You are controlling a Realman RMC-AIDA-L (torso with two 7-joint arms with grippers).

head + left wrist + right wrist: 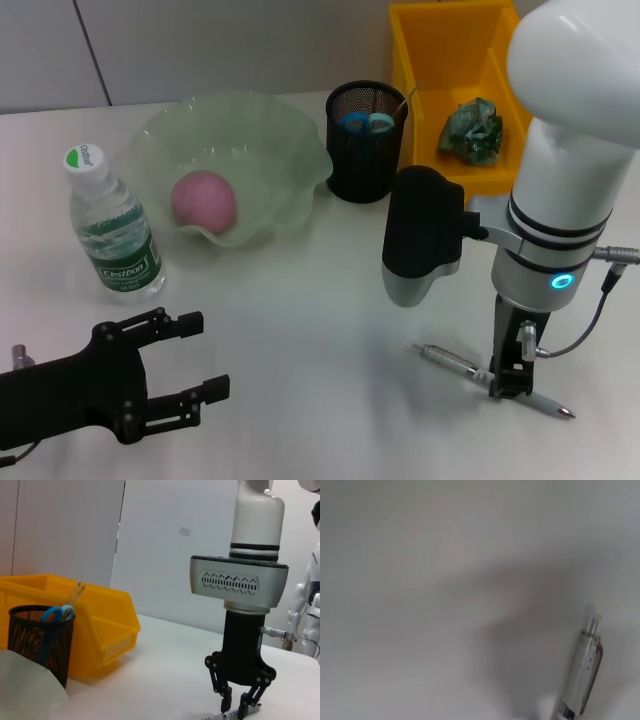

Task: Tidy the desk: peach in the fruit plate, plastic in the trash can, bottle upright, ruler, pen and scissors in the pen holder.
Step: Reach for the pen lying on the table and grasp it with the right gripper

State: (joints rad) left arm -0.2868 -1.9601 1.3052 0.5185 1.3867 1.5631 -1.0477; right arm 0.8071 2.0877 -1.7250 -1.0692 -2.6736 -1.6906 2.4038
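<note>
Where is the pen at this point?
In the head view the pen lies flat on the desk at the robot's right, near the front edge, under the right gripper, whose fingers straddle its middle.

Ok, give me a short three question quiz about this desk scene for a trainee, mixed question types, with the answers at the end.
1. True or false: the peach already lies in the fruit plate.
2. Multiple choice: the right tool is down at which item? A) water bottle B) pen C) pen holder
3. Short answer: where is the crumpled plastic, and how does the bottle stand?

Key
1. True.
2. B. The right tool's fingers straddle the pen lying on the table; whether they have closed on it cannot be told. The left tool hangs open near the front edge, holding nothing.
3. In the yellow bin behind the pen holder; the bottle is upright.
</note>
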